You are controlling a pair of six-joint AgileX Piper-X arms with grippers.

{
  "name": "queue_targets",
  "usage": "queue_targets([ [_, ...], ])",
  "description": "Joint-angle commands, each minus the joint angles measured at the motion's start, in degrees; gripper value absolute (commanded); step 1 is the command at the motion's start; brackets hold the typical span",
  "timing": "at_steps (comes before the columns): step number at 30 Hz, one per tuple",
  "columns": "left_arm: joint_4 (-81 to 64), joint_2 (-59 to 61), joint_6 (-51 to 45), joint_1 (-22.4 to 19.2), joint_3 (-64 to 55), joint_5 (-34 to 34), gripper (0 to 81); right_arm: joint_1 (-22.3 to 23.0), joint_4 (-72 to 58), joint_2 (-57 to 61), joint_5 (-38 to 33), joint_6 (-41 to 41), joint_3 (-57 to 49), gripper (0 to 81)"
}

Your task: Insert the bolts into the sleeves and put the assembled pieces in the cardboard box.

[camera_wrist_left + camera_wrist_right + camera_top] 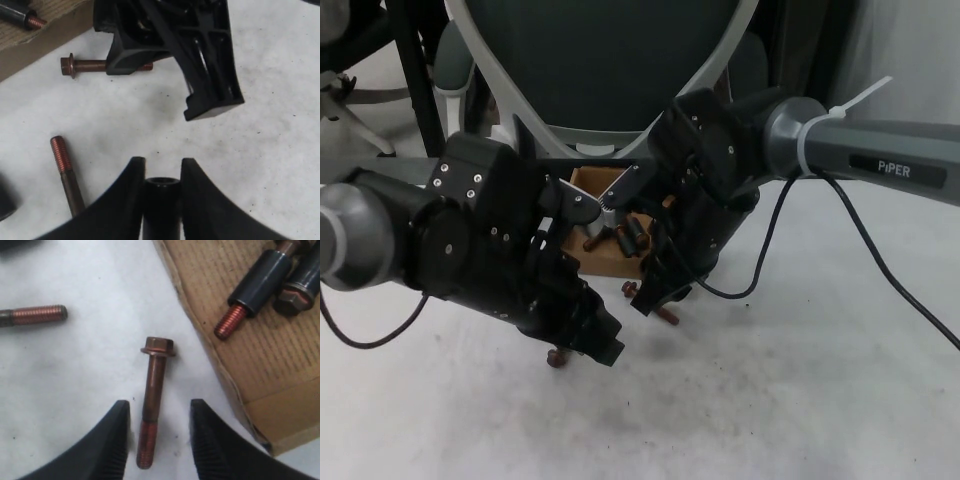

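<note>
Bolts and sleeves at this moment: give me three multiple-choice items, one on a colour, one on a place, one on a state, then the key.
1. The sleeve in the left gripper is: A black; B white; C yellow.
2. The bolt by the right gripper lies: A inside the sleeve; B on the bench, between the gripper's fingers; C on top of another bolt.
3. The right gripper is: A shut on the bolt; B open; C shut on the sleeve.
Key: 1 A, the held tube is black; 2 B, it lies flat between the fingers; 3 B, bench shows on both sides of the bolt.
</note>
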Motion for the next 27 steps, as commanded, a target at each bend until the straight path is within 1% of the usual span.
queue_targets([
  [1,0.11,-1.17,0.17,-0.1,-0.14,0.47,0.8,0.64,-0.57,-0.33,-0.55,-0.55,-0.18,39.8],
  [3,0.11,-1.02,0.17,-0.1,-0.14,0.47,0.8,0.68,-1.18,-0.33,-0.44,-0.55,-0.18,42.8],
  [4,0.11,-1.15,0.17,-0.1,-0.14,0.47,0.8,0.68,-1.39,-0.33,-0.22,-0.55,-0.18,43.1],
  [22,0.3,-1.02,0.17,-0.1,-0.14,0.47,0.8,0.68,-4.62,2.5,-0.22,-0.31,-0.43,43.1],
  [27,0.3,-1.15,0.17,-0.1,-0.14,0.58,0.8,0.68,-4.33,5.21,-0.22,0.08,-2.54,41.3],
])
